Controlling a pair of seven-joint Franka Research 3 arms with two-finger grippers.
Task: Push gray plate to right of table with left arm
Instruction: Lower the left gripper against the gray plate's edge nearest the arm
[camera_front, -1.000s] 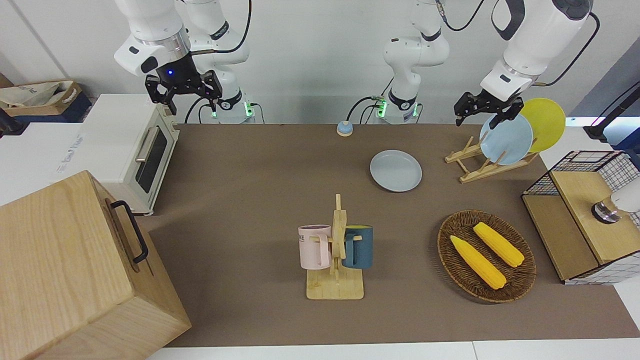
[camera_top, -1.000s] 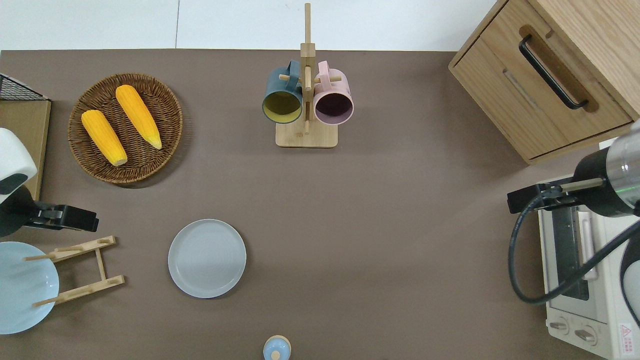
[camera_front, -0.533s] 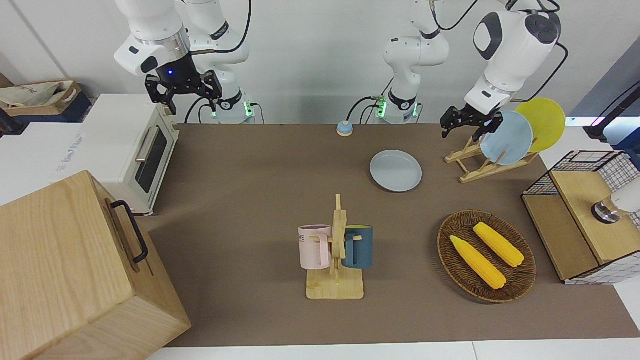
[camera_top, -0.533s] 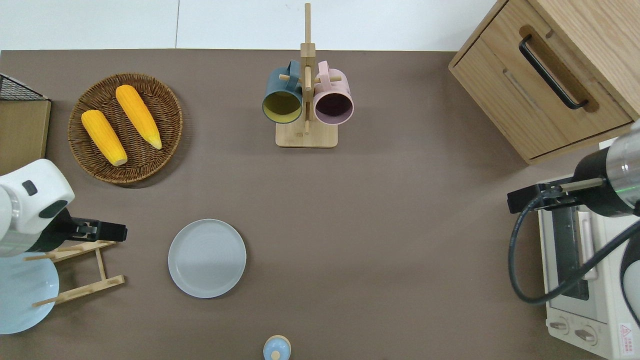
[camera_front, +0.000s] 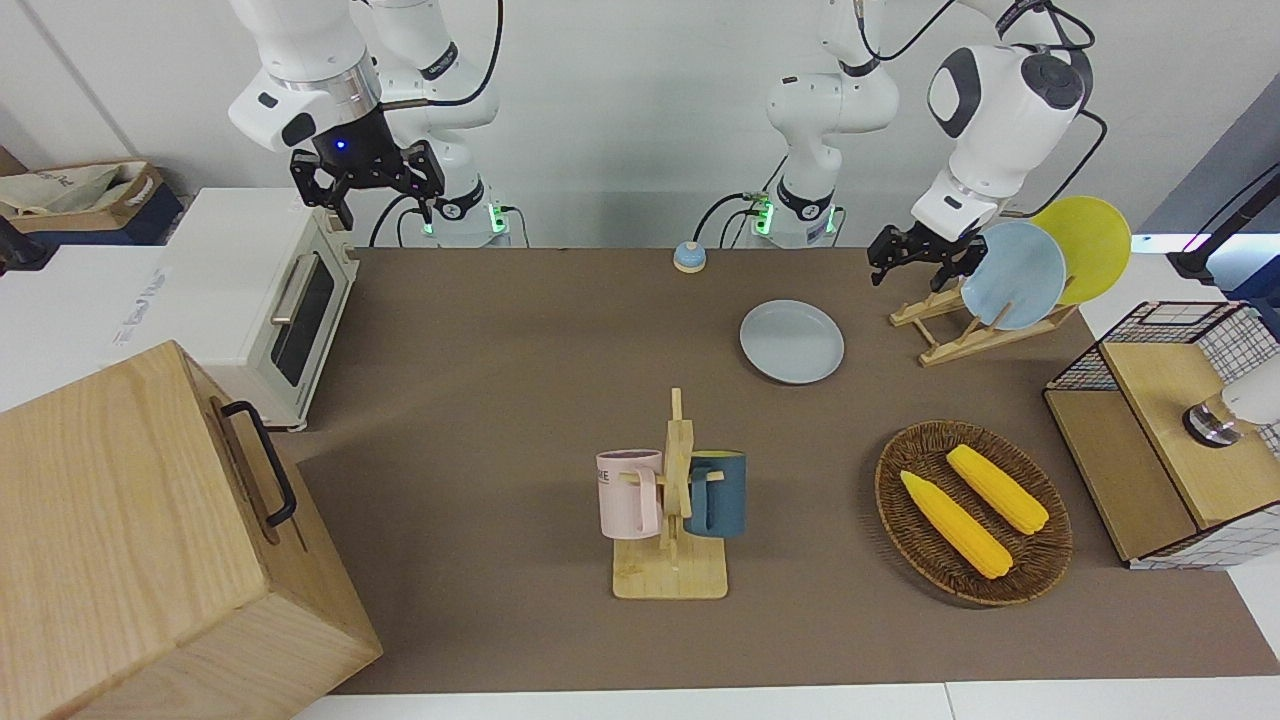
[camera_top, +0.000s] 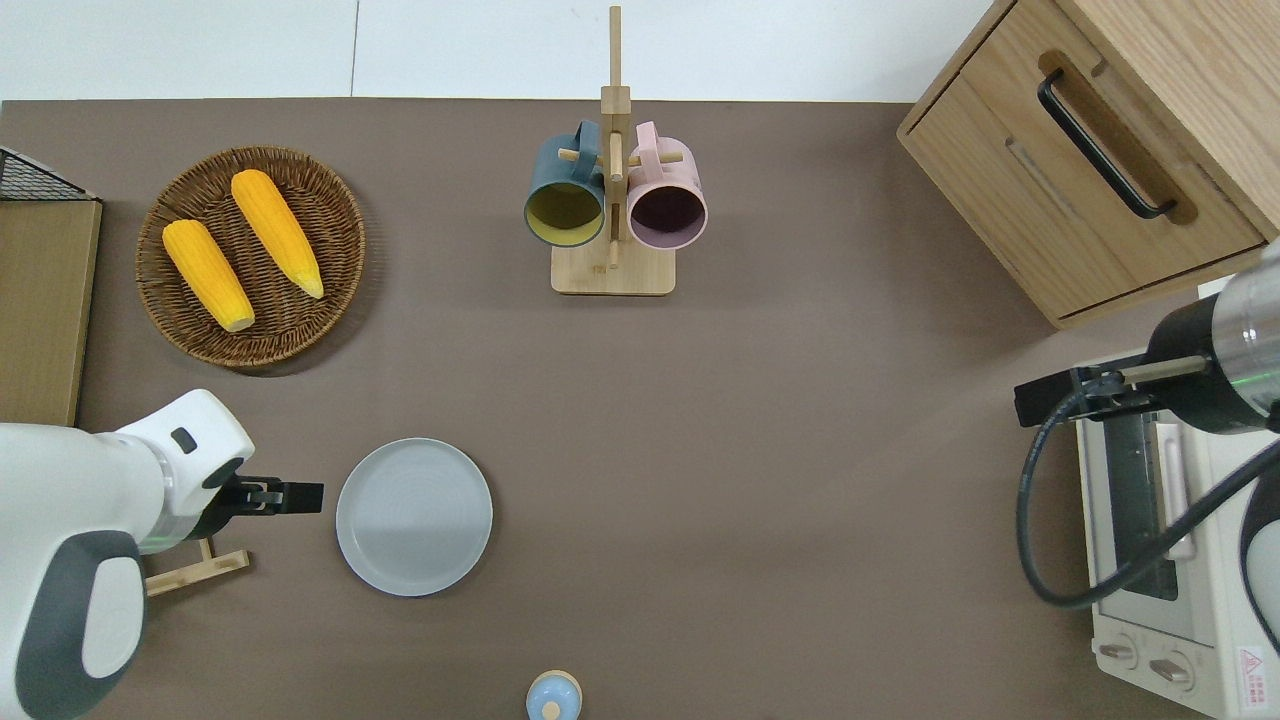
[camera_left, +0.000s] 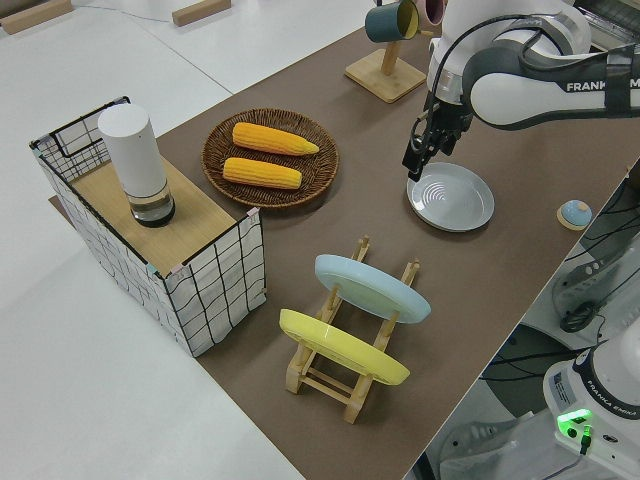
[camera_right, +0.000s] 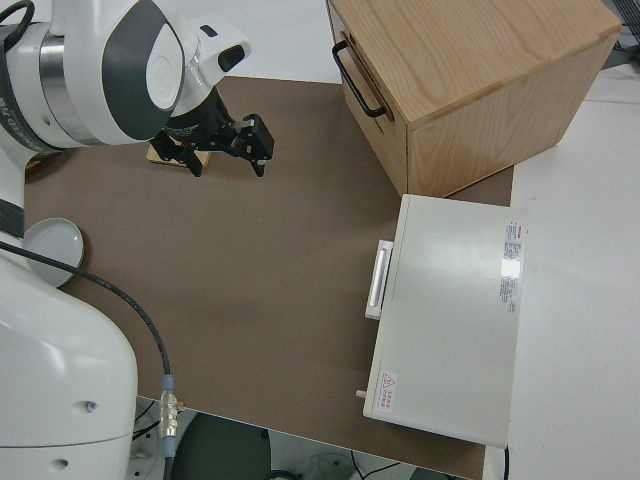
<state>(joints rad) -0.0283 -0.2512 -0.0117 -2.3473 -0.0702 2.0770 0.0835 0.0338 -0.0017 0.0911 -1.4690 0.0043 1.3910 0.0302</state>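
The left end effector (camera_top: 300, 496) hangs well above the worktop, near the plate (camera_top: 414, 516) on the side toward the left arm's end of the worktop (camera_top: 760, 480), not yet touching as far as can be told. Its fingers are wide apart. The plate lies flat on the worktop, nearer to the robots than the basket (camera_top: 251, 257) and the mug stand (camera_top: 613, 270), and beside the plate rack (camera_front: 965, 325). From the end effector, the plate lies toward the right arm's end, so a straight sweep along the worktop's length is judged to be what the push calls for; being round, the plate has no long axis to be aligned. The left arm is much the nearer one. The right arm is parked, its end effector (camera_front: 368, 178) with fingers apart.

"FRANKA" can be read on the left arm in the left side view, and "FRANKA EMIKA" on a base there. Writing on the pink mug (camera_front: 630, 492) is too small to be read.
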